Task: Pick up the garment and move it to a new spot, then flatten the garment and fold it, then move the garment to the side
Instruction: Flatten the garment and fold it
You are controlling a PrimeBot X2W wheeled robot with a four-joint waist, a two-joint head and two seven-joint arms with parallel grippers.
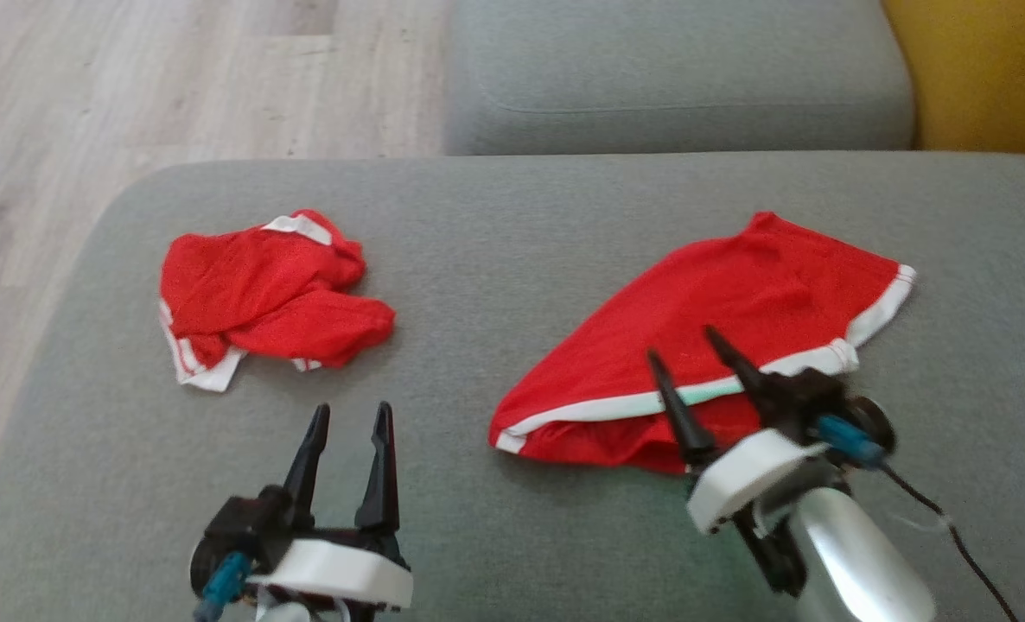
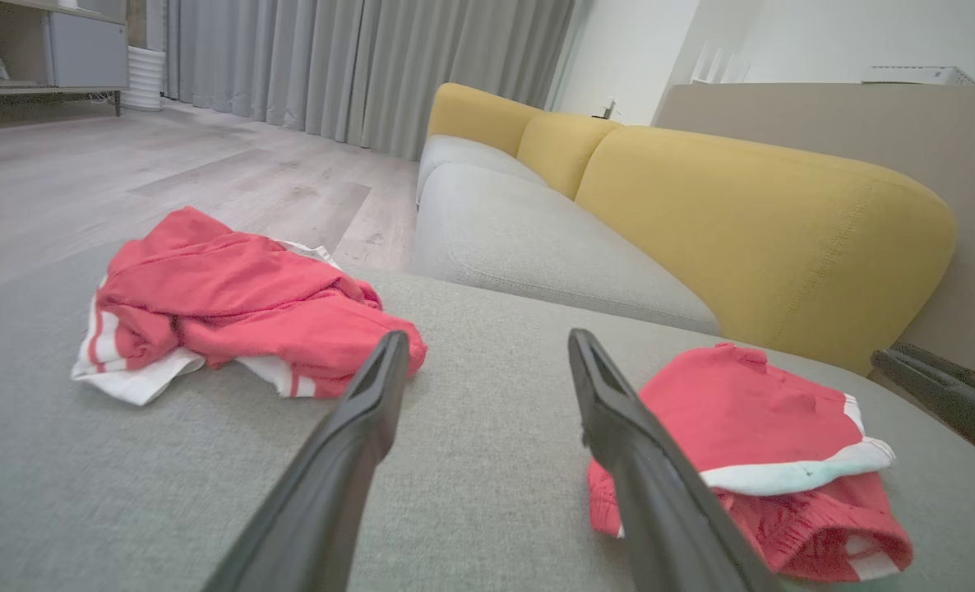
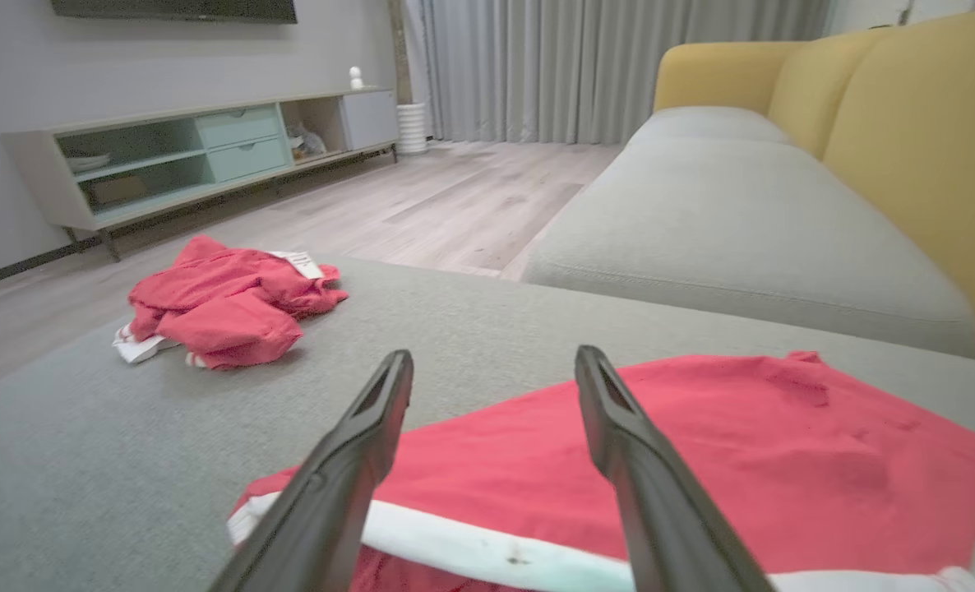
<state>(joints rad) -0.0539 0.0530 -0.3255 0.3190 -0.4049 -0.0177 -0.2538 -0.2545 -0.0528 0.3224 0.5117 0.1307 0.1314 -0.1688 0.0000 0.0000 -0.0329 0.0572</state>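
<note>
the red garment (image 1: 737, 345) is spread in a rough triangle on the grey cushion (image 1: 512, 207), under and just ahead of the right pincer (image 1: 680, 343), its white-trimmed edge crossed by the fingers (image 1: 678, 406). the right pincer is held with its jaws spread apart and nothing gripped between them. the left pincer (image 1: 353, 408) is likewise held wide open over bare cushion. a crumpled red garment (image 1: 262, 294) is seen ahead of the left pincer, to its left, well apart from the first.
</note>
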